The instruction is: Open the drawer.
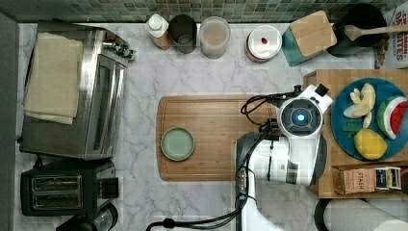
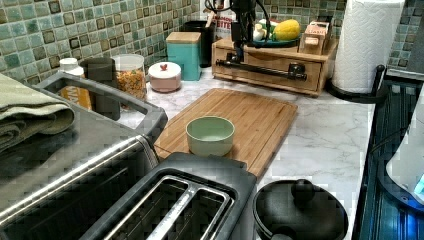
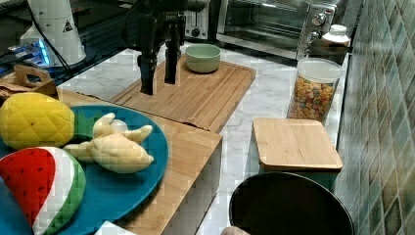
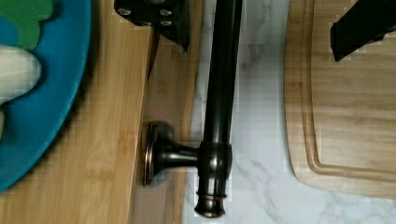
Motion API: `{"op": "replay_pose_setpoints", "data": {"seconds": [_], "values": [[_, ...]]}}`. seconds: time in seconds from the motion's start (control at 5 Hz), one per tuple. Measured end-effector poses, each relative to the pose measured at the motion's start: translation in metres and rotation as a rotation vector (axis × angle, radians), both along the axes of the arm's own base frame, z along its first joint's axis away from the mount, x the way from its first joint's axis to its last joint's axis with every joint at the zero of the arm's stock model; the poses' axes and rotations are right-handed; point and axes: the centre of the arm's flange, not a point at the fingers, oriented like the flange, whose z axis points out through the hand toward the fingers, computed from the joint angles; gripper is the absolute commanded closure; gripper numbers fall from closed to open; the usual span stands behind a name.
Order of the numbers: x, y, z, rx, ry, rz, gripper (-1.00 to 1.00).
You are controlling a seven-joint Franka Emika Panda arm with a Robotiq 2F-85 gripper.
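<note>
End effector (image 3: 157, 82) spread wide, empty, straddling handle (image 4: 219, 112) of shut drawer (image 2: 272, 67); close squarely on bar; pull straight out.

Little can be read around me. A small box (image 1: 368, 179) standing on the wooden shelf beside my fingers carries the word "STASH" on its brown face. Farther off, past the blue plate, a white bag (image 1: 397, 41) against the tiled wall shows red letters cut off by the frame; I make out "RITES" and no more. Nothing else is legible.
</note>
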Motion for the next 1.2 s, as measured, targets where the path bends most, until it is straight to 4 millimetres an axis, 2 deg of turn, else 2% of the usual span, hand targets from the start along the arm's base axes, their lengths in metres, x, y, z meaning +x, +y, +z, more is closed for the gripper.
{"op": "replay_pose_setpoints", "data": {"seconds": [0.4,0.8,1.2], "values": [[-0.003,-0.019,-0.023,0.017,-0.016,-0.035,-1.00],[-0.005,-0.017,-0.044,0.087,-0.060,-0.105,-1.00],[-0.006,-0.017,-0.065,0.073,-0.178,-0.076,-1.00]]}}
